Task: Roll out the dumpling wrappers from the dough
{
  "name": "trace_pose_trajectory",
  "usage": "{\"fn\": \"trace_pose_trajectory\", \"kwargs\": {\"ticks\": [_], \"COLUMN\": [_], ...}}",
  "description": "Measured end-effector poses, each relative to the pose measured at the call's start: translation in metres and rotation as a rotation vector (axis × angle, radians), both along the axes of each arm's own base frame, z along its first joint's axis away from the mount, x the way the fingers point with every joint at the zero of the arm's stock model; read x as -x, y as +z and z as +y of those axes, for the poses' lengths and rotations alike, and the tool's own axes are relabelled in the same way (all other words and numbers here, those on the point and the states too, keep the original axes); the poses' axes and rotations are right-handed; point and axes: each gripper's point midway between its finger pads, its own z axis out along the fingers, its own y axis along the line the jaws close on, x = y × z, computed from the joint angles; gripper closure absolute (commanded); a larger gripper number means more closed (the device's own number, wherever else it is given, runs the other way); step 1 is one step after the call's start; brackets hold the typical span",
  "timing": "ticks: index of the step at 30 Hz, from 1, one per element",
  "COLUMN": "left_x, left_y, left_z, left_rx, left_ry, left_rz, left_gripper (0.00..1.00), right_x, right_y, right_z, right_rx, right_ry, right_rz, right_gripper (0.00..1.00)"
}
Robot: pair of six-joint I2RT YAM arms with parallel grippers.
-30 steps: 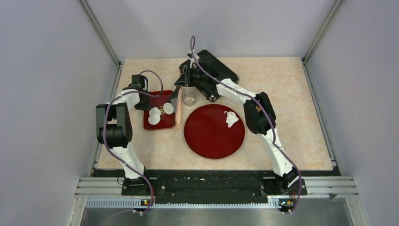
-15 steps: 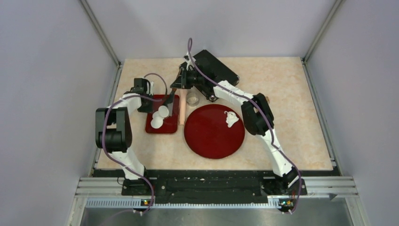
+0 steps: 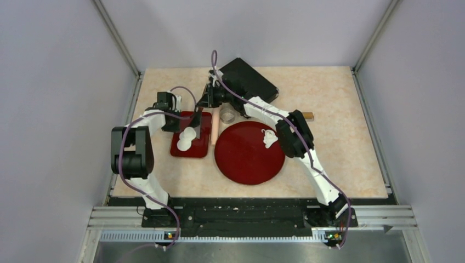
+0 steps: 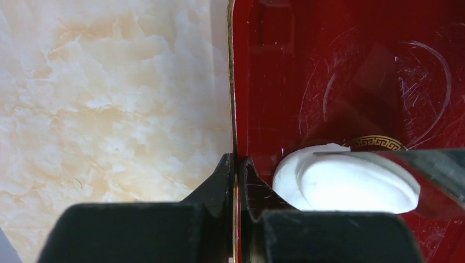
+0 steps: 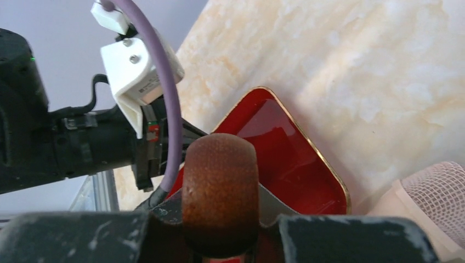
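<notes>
Dumpling wrappers (image 3: 186, 138) in red tray (image 3: 200, 147) | dough (image 3: 268, 138) on plate (image 3: 247, 161) | left hand (image 4: 236, 161) pinches tray | right hand (image 5: 219, 230) grips spatula (image 5: 219, 181)

Robot lab cell, grey panel walls (image 3: 55, 82), aluminium rail (image 3: 384, 216)

Scraper (image 4: 433, 170) overhangs wrappers (image 4: 293, 175); tray (image 4: 340, 66) beyond lies open.
</notes>
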Motion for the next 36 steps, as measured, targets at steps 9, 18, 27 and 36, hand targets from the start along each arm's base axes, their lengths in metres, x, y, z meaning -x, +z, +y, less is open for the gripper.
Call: {"fn": "trace_pose_trajectory", "kwargs": {"ticks": [9, 18, 27, 36], "left_x": [0.001, 0.001, 0.003, 0.009], "left_y": [0.0, 0.0, -0.001, 0.01], "left_z": [-0.001, -0.001, -0.005, -0.004], "left_rx": [0.003, 0.003, 0.015, -0.001], "left_ry": [-0.003, -0.003, -0.014, -0.01], "left_rz": [0.0, -0.002, 0.004, 0.002], "left_gripper": [1.0, 1.0, 0.43, 0.3], "right_x": [-0.013, -0.029, -0.037, 0.005], "right_y": [0.009, 0.01, 0.028, 0.099], "right_z": [-0.002, -0.013, -0.051, -0.24], "right_rx": [0.044, 0.147, 0.261, 0.409], "right_ry": [-0.016, -0.057, -0.065, -0.108], "right_rz": [-0.113, -0.219, -0.297, -0.386], "right_gripper": [1.0, 1.0, 1.0, 1.0]}}
